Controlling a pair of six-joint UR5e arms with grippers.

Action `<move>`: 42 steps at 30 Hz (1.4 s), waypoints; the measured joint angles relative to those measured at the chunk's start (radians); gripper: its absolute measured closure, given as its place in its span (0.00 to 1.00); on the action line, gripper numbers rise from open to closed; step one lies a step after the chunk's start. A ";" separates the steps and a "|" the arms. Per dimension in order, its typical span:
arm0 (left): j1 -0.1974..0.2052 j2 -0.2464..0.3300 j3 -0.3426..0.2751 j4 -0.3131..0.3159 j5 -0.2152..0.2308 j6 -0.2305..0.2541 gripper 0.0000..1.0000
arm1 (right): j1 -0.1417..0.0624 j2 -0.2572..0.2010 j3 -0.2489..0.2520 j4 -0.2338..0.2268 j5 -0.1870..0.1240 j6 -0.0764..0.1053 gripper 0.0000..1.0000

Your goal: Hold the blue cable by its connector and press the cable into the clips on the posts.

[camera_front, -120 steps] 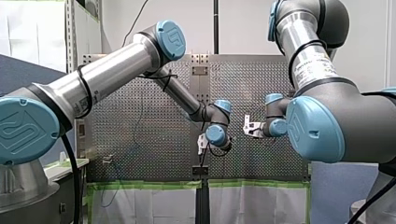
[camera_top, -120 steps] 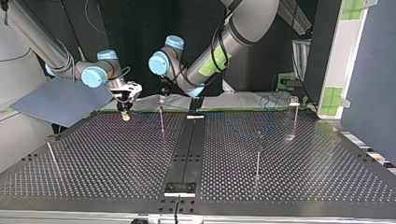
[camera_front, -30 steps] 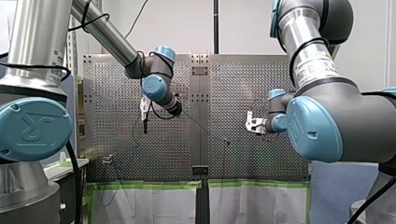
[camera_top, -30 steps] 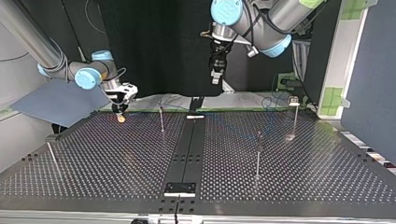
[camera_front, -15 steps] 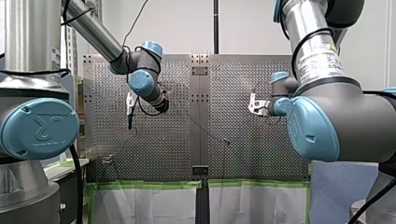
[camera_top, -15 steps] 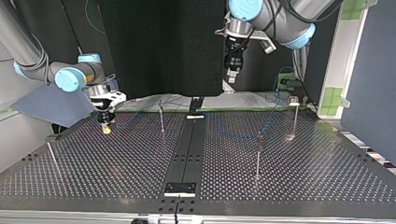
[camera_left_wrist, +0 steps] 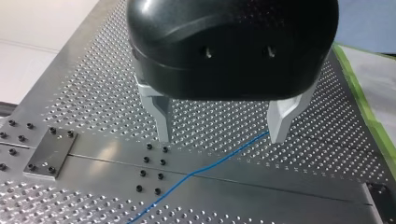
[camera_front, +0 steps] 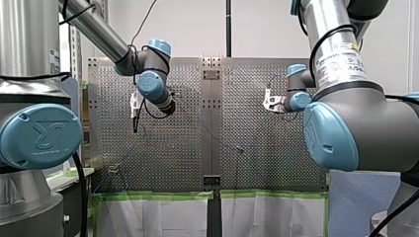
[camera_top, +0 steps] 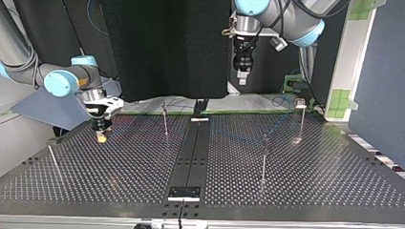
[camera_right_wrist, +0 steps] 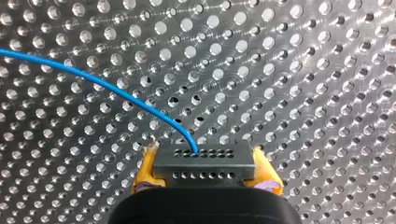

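Observation:
In the right wrist view my right gripper [camera_right_wrist: 205,171] is shut on a dark grey connector [camera_right_wrist: 204,162], with a yellow pad [camera_right_wrist: 148,169] on each side. The blue cable [camera_right_wrist: 116,93] leaves the connector and curves away over the perforated table. In the top view my right gripper [camera_top: 101,135] hangs over the table at the left. My left gripper [camera_top: 242,76] is high at the back. Its metal fingers [camera_left_wrist: 161,116] stand apart with nothing between them, above a stretch of the blue cable [camera_left_wrist: 196,171]. The thin posts [camera_top: 165,119] [camera_top: 264,155] [camera_top: 301,118] stand upright.
A fourth post [camera_top: 52,160] leans near the table's left edge in the top view. A dark centre strip [camera_top: 191,157] with bolted plates runs down the perforated table. Green tape [camera_top: 286,86] and a small fixture sit behind the back edge.
My right gripper has risen, still shut. My left gripper has risen and moved far to the top view's right, still open.

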 joint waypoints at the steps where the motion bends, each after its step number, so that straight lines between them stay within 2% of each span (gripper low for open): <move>1: 0.000 -0.001 0.000 -0.002 0.001 0.002 0.00 | 0.000 -0.001 0.000 0.004 0.001 -0.001 1.00; 10: -0.002 0.027 -0.005 0.003 -0.016 0.039 0.00 | 0.000 -0.002 0.000 0.012 0.004 -0.002 1.00; 42: -0.002 0.029 -0.005 0.004 -0.018 0.041 0.00 | 0.000 -0.002 0.000 0.012 0.004 -0.002 1.00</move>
